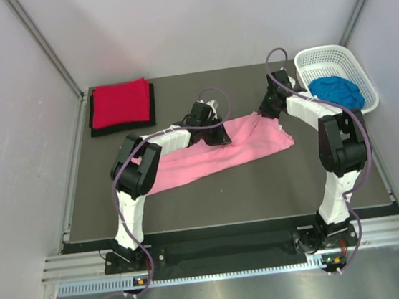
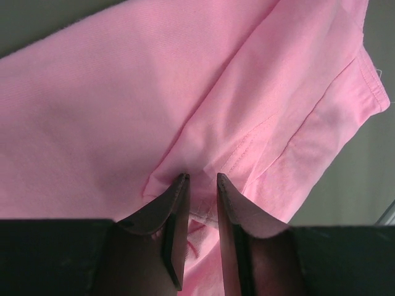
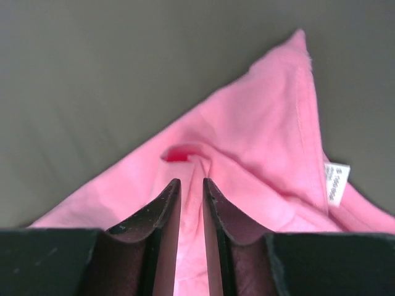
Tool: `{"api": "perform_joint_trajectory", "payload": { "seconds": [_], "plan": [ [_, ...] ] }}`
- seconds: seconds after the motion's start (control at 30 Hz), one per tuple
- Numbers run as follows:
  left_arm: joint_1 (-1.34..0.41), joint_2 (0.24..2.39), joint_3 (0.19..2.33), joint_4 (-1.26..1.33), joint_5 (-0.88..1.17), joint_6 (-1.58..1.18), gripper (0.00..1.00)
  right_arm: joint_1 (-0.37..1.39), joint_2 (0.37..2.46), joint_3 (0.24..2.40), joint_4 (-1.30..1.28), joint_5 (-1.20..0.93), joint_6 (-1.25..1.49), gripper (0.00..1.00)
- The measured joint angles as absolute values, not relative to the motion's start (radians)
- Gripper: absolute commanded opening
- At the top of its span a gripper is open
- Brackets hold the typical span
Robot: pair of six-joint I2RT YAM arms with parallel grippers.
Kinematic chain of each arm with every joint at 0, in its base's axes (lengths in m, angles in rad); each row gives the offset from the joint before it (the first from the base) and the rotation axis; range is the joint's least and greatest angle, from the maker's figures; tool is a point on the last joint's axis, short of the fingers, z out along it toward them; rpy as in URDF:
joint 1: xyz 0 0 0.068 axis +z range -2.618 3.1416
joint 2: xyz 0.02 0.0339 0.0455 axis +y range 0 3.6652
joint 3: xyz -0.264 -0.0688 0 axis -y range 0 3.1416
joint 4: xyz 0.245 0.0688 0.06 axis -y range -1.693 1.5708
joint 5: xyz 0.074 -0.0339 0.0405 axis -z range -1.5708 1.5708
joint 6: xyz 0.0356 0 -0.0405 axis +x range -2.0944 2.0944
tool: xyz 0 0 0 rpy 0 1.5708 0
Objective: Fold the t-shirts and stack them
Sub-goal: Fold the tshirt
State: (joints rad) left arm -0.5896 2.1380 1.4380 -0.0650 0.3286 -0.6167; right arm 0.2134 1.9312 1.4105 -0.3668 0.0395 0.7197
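The light pink t-shirt (image 1: 207, 156) lies stretched in a long band across the middle of the dark table. My left gripper (image 1: 219, 135) sits on its upper edge near the centre. In the left wrist view the left gripper (image 2: 200, 177) is part open at a raised fold of the pink t-shirt (image 2: 92, 111). My right gripper (image 1: 266, 111) is at the shirt's far right corner. There the right gripper (image 3: 190, 180) is part open above a ridge of the pink t-shirt (image 3: 259, 142). A red t-shirt (image 1: 119, 101) lies folded on a black t-shirt (image 1: 94, 125) at the back left. A bright blue t-shirt (image 1: 337, 91) sits bunched in the basket.
A white lattice basket (image 1: 320, 56) stands at the table's back right corner. A white care label (image 3: 336, 183) shows at the pink shirt's hem. Grey walls close in on the left, right and back. A metal rail runs along the near edge.
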Motion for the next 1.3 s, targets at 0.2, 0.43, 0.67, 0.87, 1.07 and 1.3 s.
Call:
{"api": "perform_joint_trajectory", "payload": {
  "seconds": [0.2,0.43,0.67,0.87,1.07,1.3],
  "plan": [
    [-0.588,2.131,1.438,-0.088,0.322,-0.617,0.29,0.214,1.887,1.348,-0.375,0.041,0.772,0.18],
    [-0.586,2.123,1.428,-0.092,0.320,-0.619,0.29,0.214,1.888,1.340,-0.384,0.038,0.809,0.18],
    [-0.584,2.116,1.428,-0.099,0.321,-0.618,0.29,0.221,1.921,1.341,-0.380,0.020,0.825,0.18],
    [-0.583,2.116,1.428,-0.102,0.321,-0.617,0.30,0.233,1.954,1.343,-0.352,0.014,0.842,0.18],
    [-0.582,2.116,1.428,-0.106,0.330,-0.617,0.30,0.234,1.987,1.343,-0.336,0.018,0.852,0.18],
    [-0.581,2.099,1.428,-0.116,0.356,-0.628,0.31,0.234,1.991,1.349,-0.331,0.024,0.858,0.17]
  ]
}}
